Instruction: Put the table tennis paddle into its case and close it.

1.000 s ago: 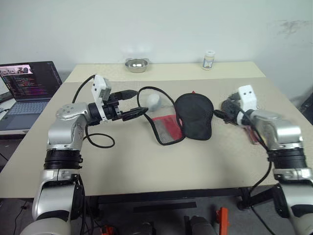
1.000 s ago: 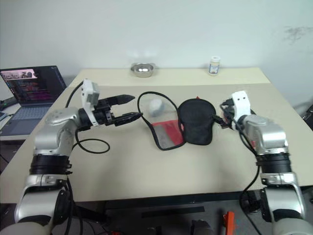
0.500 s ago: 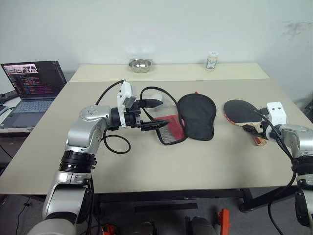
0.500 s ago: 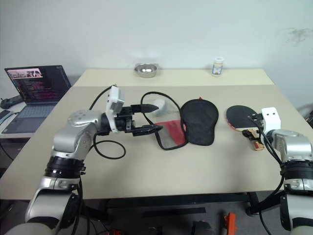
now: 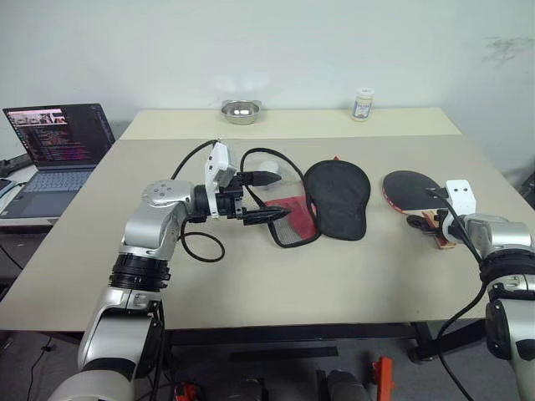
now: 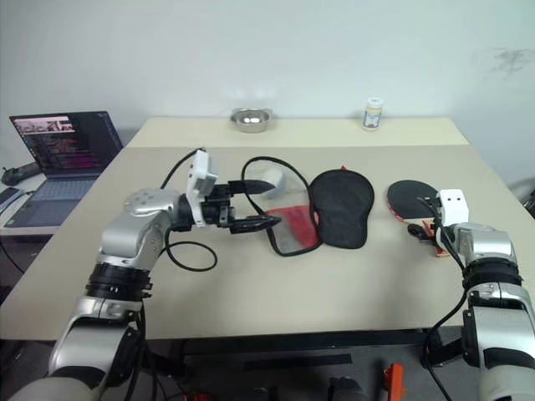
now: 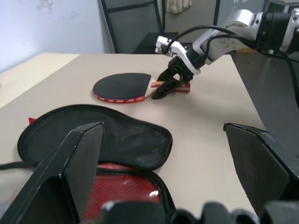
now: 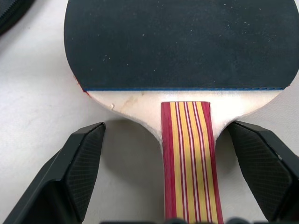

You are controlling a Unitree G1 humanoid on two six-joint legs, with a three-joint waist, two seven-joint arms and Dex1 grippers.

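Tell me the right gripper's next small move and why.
Probably close the right gripper on the handle of the table tennis paddle. Its fingers stand open on either side of the striped handle, and the paddle lies flat on the table, apart from the case, whose flap lies open.

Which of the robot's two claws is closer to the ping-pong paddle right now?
The right gripper: its open fingers straddle the table tennis paddle at the handle. The left gripper is farther off, over the open case.
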